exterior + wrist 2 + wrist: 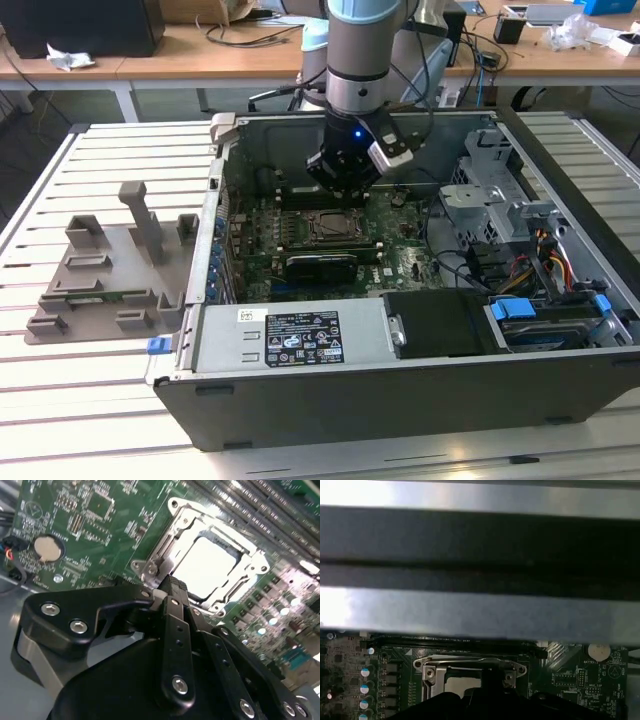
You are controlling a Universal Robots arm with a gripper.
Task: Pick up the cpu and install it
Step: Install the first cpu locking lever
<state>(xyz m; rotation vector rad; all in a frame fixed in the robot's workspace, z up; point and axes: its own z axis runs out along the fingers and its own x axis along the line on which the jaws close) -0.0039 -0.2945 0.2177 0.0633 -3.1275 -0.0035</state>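
the cpu [210, 565] lies flat in the motherboard socket [172, 537], its bright metal top framed by the socket's steel bracket; both wrist views show it there, and the socket sits mid-board inside the open computer case [300, 385] on the slatted counter [100, 150]. the jaws [172, 587] hang just above the socket's near edge, drawn narrow with nothing between them. so the placing step looks finished, and the work now seems to be past the release stage. any next move calls for a straight, careful path that does not catch the bracket or nudge the chip. counted: one cpu, one socket, one arm [365, 60], one grey holder tray [105, 275] lying well apart near the counter's edge, one coin battery [46, 549].
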